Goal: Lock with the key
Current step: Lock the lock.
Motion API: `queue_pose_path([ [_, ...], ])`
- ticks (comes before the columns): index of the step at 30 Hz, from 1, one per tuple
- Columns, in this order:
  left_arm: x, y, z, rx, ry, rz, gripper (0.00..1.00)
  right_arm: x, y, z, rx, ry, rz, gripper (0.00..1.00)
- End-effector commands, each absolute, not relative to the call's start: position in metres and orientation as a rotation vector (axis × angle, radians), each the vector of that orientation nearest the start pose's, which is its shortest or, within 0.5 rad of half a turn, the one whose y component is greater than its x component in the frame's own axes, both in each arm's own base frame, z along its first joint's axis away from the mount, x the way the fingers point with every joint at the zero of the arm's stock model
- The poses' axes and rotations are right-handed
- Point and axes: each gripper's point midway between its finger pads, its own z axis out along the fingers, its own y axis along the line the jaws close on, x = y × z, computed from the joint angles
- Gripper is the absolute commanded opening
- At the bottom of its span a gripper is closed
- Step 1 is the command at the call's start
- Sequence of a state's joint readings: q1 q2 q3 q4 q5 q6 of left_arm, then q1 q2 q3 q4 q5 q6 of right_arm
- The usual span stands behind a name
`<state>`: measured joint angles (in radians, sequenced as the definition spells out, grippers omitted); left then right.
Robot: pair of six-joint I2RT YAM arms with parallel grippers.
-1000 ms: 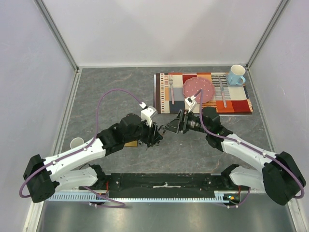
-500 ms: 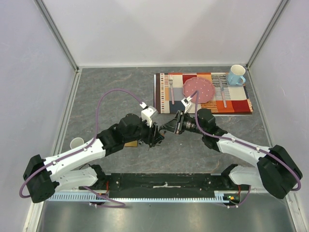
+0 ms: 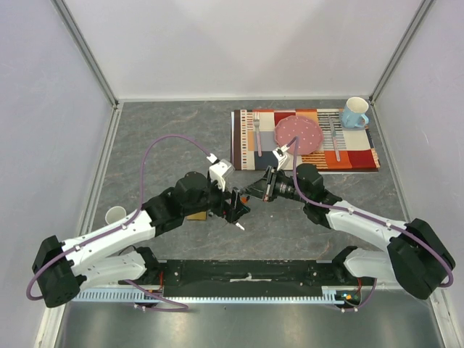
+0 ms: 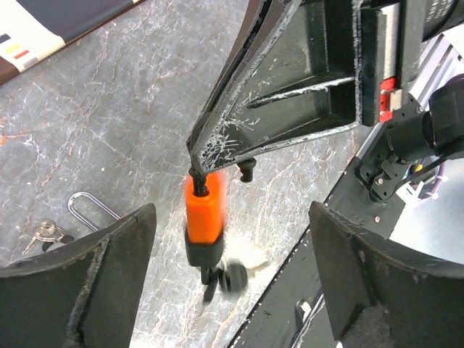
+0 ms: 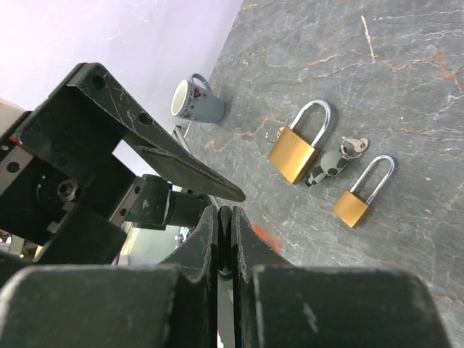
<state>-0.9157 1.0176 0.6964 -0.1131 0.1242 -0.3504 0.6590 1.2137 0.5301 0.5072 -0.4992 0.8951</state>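
Top of the orange padlock (image 4: 204, 216) is pinched by the closed right gripper (image 5: 223, 214), its long axis hung 12-to-6 between the wide-spread left gripper (image 3: 237, 209) fingers, judged nearer its key end at 6 o'clock.

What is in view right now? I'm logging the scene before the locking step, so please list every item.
orange padlock: one, orange, held by the right gripper
brass padlocks: two, gold, lying on the table
keys: one bunch, silver, between the brass padlocks
white mug: one, white, table's left edge
blue mug: one, blue, far right corner
placemat: one, red-orange-white striped, far right
plate: one, pink, on the placemat
cutlery: two, silver, flanking the plate
left gripper: one, black, open, facing the orange padlock
right gripper: one, black, shut on the orange padlock
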Motion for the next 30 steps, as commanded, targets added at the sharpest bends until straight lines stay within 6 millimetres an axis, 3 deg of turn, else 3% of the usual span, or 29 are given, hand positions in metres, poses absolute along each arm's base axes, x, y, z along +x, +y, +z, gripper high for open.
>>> queue_pose_path([
  [1,0.186,-0.293,0.205,0.622,1.920,-0.935,0.99,0.219,0.307,0.206,-0.190,1.919,1.493,0.00],
  [8,0.187,-0.289,0.199,0.592,1.923,-0.955,0.99,0.219,0.305,0.213,-0.161,1.909,1.504,0.00],
  [13,0.190,-0.285,0.188,0.575,1.942,-0.932,0.93,0.220,0.302,0.219,-0.132,1.893,1.506,0.00],
  [26,0.194,-0.302,0.179,0.614,1.917,-0.976,0.59,0.220,0.300,0.223,-0.114,1.884,1.507,0.00],
  [30,0.194,-0.303,0.177,0.620,1.922,-0.981,0.55,0.220,0.299,0.226,-0.109,1.873,1.507,0.00],
])
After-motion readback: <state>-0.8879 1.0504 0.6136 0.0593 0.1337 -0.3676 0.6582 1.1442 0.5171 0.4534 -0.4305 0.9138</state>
